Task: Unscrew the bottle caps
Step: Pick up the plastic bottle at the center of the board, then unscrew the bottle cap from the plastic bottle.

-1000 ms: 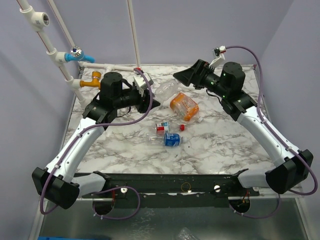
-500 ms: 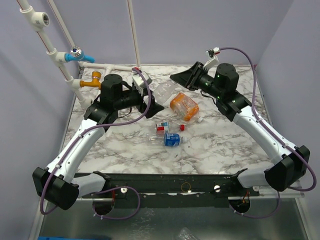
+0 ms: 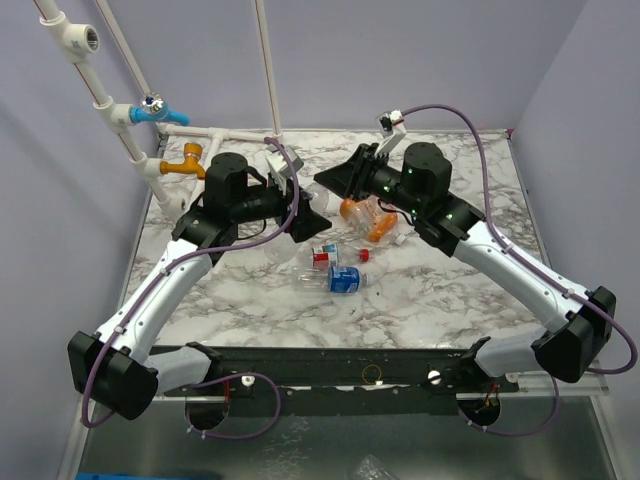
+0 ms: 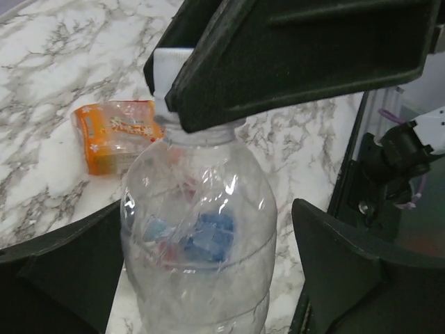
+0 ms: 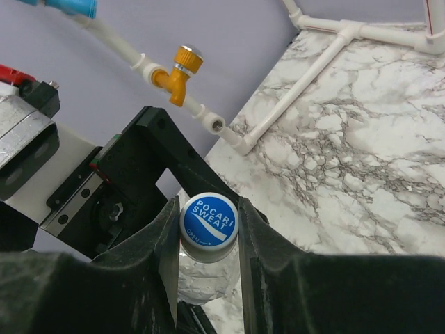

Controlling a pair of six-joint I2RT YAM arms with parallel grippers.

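Right pincer (image 5: 207, 226) pinches blue-and-white cap (image 5: 208, 220) (left pincer (image 4: 201, 268) spread).

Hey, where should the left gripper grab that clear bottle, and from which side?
Grip the clear bottle on its wide round body, below the shoulder, with the left gripper closing from both sides. Its fingers flank that part, and the right gripper occupies the blue-and-white cap.

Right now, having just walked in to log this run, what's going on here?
The right end effector is shut on the blue-and-white cap of a clear bottle, gripping it from the side. The left end effector is open, its fingers either side of the bottle's body. The cap is still on. An orange bottle, a blue-labelled bottle and a red-labelled bottle sit nearby.
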